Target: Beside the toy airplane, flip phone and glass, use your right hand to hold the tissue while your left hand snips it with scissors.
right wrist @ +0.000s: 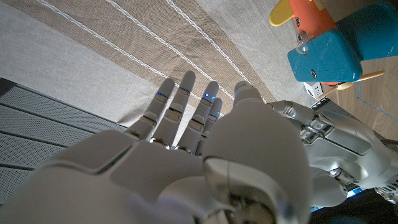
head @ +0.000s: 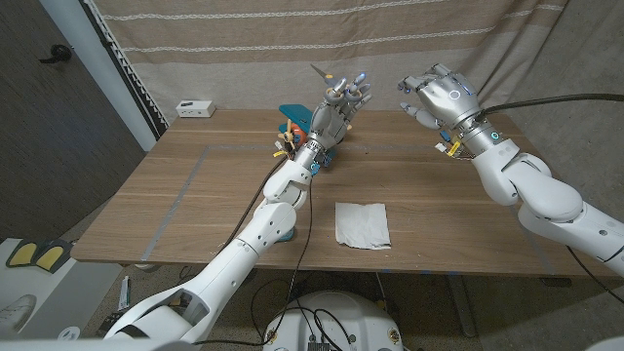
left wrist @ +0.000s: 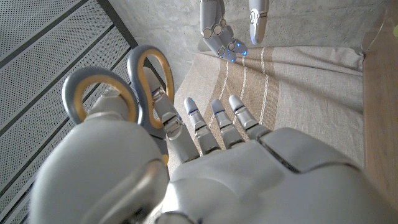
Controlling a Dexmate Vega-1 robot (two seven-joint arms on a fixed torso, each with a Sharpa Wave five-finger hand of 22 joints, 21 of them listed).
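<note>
The left hand (head: 341, 105), raised at the upper middle of the head view, holds the scissors (left wrist: 118, 93) with digits through the loops, blade up, apparently so they are ready to cut. The right hand (head: 436, 96) hovers at the upper right, fingers spread and holding nothing, not yet at the tissue (head: 362, 224), which lies flat at lower centre, well apart from both; the toy airplane (right wrist: 323, 43) sits behind the left hand.

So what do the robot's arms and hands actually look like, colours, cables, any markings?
Both arms have glossy white rounded shells. The left hand and right hand are silver-grey metal with segmented fingers; small blue lights glow at some fingertips. A black cable trails from the right wrist, which bears a small teal ring light and yellow tags.
</note>
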